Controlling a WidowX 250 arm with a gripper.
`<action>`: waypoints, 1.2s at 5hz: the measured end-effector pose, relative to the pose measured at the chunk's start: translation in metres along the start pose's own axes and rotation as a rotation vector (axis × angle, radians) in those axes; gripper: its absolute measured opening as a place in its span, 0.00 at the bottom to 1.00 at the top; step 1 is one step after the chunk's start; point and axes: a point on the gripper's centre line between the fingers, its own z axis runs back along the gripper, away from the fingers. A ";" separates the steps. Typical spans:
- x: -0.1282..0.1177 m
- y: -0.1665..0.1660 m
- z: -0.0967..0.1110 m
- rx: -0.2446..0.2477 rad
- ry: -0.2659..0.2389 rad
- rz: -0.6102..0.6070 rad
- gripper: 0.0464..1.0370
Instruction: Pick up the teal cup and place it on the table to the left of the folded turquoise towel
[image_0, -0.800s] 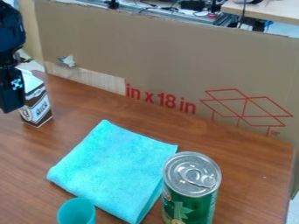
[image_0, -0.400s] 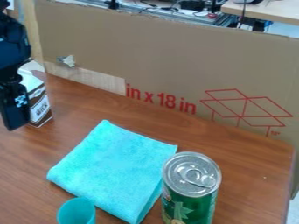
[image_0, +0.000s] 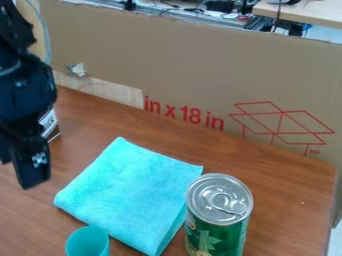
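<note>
A folded turquoise cloth (image_0: 133, 185) is laid on the brown wooden table (image_0: 287, 200). The black gripper (image_0: 30, 172) is held to the left of the cloth, above the table, at the end of the arm (image_0: 23, 85). Whether its jaws are spread or pressed together cannot be told, and no thing can be seen gripped by them. Beyond the cloth's far left side, a brown and white carton (image_0: 50, 124) is partly hidden by the gripper; whether the two are touching cannot be told. At the cloth's near right side, a green can (image_0: 220, 237) is stood upright, its silver lid fitted with a pull tab. By the cloth's near left edge, a teal cup (image_0: 87, 243) is cut off by the view's border. Beyond the cloth, the table is backed by a cardboard sheet (image_0: 200, 65) marked with red print
</note>
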 end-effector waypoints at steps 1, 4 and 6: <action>0.007 -0.020 -0.019 -0.021 0.024 -0.059 0.97; 0.026 -0.051 -0.054 -0.020 0.095 -0.111 0.97; 0.022 -0.043 -0.074 0.013 0.172 -0.089 0.97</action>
